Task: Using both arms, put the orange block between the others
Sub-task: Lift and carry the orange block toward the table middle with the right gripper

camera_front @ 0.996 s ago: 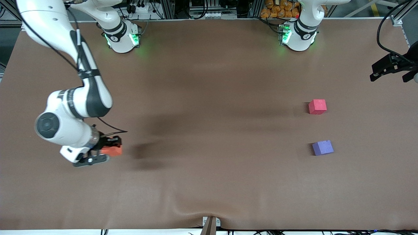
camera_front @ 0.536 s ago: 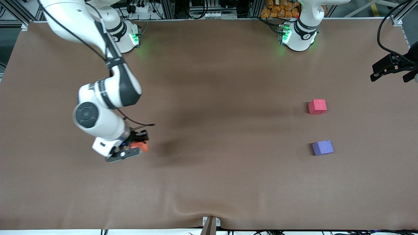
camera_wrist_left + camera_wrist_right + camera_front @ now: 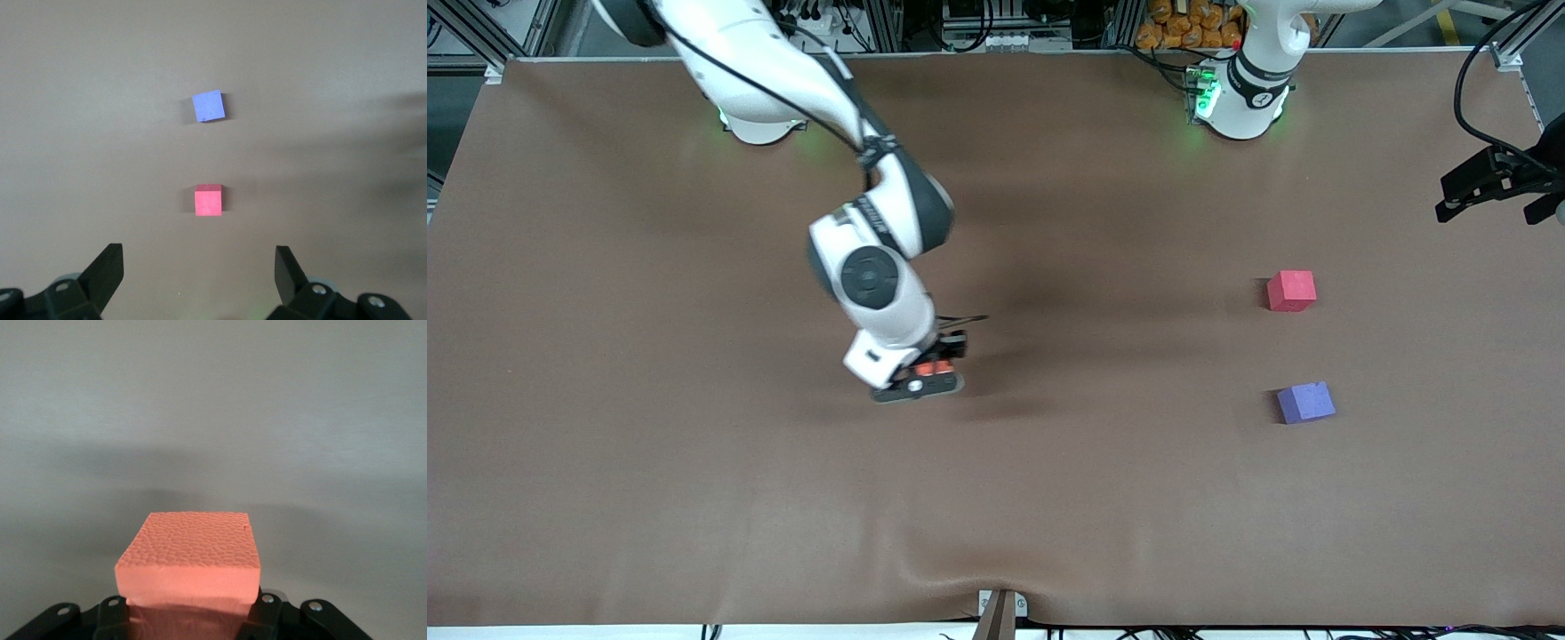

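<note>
My right gripper (image 3: 930,371) hangs over the middle of the brown table, shut on the orange block (image 3: 928,366). In the right wrist view the orange block (image 3: 190,553) sticks out from between the jaws, above bare table. The red-pink cube (image 3: 1291,291) and the purple-blue cube (image 3: 1305,402) rest toward the left arm's end, with the purple-blue one nearer the front camera and a gap between them. My left gripper (image 3: 1443,201) waits open at that end's edge. It looks down on the red-pink cube (image 3: 208,201) and the purple-blue cube (image 3: 209,107), and its fingers (image 3: 107,270) hold nothing.
The brown mat (image 3: 1049,498) covers the whole table and has a low wrinkle near its front edge. A small bracket (image 3: 1000,610) sits at the middle of that edge. The two green-lit bases (image 3: 1232,98) stand along the back edge.
My right arm has swung from its own end of the table toward the middle, carrying the orange block. The left arm and the two cubes have not moved.
</note>
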Robot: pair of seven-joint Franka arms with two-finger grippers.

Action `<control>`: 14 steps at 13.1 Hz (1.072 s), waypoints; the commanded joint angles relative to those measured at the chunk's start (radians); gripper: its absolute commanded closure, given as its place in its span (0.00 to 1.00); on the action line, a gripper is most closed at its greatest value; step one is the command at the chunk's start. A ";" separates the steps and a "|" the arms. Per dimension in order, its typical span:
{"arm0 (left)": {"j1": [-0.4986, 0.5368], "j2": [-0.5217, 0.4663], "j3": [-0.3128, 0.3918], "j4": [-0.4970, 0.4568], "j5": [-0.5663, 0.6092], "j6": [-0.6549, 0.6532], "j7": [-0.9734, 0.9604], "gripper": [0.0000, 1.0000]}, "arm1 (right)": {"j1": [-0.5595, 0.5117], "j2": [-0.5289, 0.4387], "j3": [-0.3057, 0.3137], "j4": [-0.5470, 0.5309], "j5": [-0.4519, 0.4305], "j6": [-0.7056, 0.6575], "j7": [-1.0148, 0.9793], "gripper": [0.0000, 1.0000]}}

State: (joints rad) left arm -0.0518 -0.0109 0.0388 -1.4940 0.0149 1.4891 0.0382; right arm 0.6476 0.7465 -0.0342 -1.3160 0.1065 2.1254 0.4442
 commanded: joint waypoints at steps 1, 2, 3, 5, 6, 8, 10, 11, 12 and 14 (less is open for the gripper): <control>0.003 0.003 0.000 0.011 0.002 0.002 0.017 0.00 | 0.029 0.108 -0.010 0.123 0.067 0.068 0.034 1.00; 0.003 0.003 0.000 0.011 0.002 0.002 0.017 0.00 | 0.049 0.128 -0.010 0.126 0.081 0.117 0.034 1.00; 0.003 0.003 0.000 0.009 0.002 0.002 0.017 0.00 | 0.067 0.148 -0.012 0.139 0.082 0.148 0.034 1.00; 0.001 0.003 -0.002 0.009 0.002 0.002 0.017 0.00 | 0.102 0.175 -0.012 0.165 0.082 0.143 0.036 1.00; 0.001 0.003 -0.002 0.009 0.002 0.002 0.016 0.00 | 0.113 0.175 -0.012 0.161 0.085 0.133 0.044 1.00; 0.001 0.005 -0.002 0.009 0.002 0.002 0.016 0.00 | 0.125 0.174 -0.013 0.159 0.079 -0.008 0.149 1.00; -0.002 0.011 -0.002 0.011 0.000 0.003 0.014 0.00 | 0.138 0.172 -0.015 0.155 0.075 -0.111 0.201 1.00; -0.002 0.011 -0.002 0.009 -0.001 0.008 0.012 0.00 | 0.139 0.172 -0.015 0.140 0.075 -0.108 0.235 1.00; -0.002 0.011 -0.002 0.009 -0.003 0.008 0.012 0.00 | 0.142 0.174 -0.015 0.129 0.075 -0.105 0.251 1.00; -0.006 0.012 -0.002 0.009 -0.003 0.008 0.009 0.00 | 0.139 0.178 -0.015 0.127 0.081 -0.098 0.258 1.00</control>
State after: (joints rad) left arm -0.0546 -0.0048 0.0369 -1.4946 0.0149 1.4917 0.0382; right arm 0.7774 0.9105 -0.0354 -1.2007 0.1743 2.0282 0.6744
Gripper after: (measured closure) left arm 0.000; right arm 0.445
